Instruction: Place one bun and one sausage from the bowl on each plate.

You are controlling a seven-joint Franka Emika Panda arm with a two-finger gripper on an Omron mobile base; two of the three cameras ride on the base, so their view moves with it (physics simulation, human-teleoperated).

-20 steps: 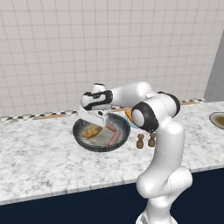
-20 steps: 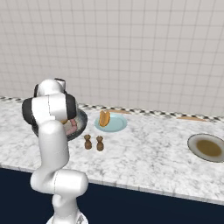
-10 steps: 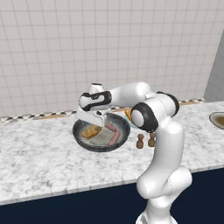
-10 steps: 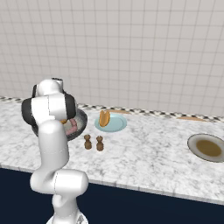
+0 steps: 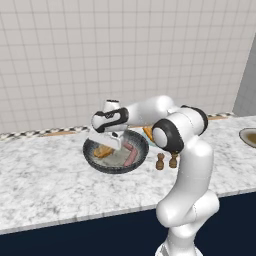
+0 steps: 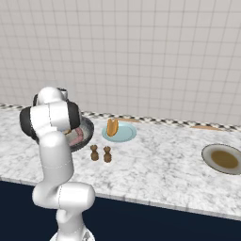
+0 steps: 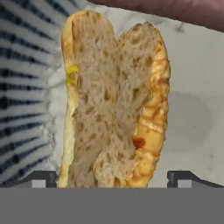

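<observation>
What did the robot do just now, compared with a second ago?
The end effector has dropped lower into the bowl, right over the bun, jaws wide open either side of it. Nothing is gripped yet. The sausage, the blue plate with its bun, the shakers and the brown plate stayed put.

Pincer (image 7: 112,177) low inside the bowl (image 5: 95,159), jaws spread wide. Split bun (image 7: 114,100) lies lengthwise between the two tips (image 7: 41,178), taking up nearly all the gap; thin slack at each side. Beyond the left tip: ribbed dark rim rising, no way through there. Beyond the right tip: bare speckled floor, open. Far end of the bun: a sausage (image 7: 175,11) lies across, blocking travel forward. Straight up from the pincer: clear air. Outside the bowl, toward the arm's right: two brown shakers (image 6: 100,153) upright on the counter (image 6: 160,164), just before the blue plate (image 6: 127,133), which already holds a bun (image 6: 112,127). Farther right: open marble up to the brown-rimmed plate (image 6: 225,159).
</observation>
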